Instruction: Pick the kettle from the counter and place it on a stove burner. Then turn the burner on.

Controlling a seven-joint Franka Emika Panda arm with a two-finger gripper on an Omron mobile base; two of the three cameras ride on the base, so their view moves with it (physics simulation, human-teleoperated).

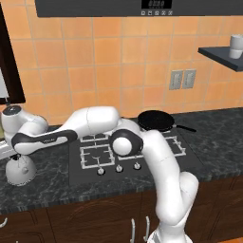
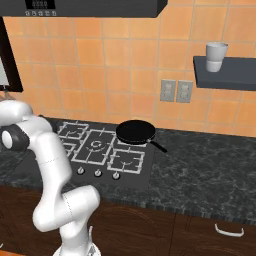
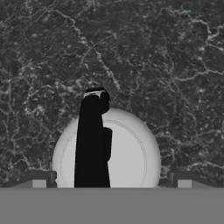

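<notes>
Fingers (image 3: 111,180) spread over kettle (image 3: 127,153), counter (image 3: 166,65)

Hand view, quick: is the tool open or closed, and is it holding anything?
Tool: open, tips spread to either side above the kettle, holding nothing.

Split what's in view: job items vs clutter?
Job:
- kettle, on the counter left of the stove
- stove burner, front grate free
- burner knobs
- gripper, fingers straddling the kettle from above

Clutter:
- black frying pan on a back burner
- white cup on the wall shelf
- wall outlets
</notes>
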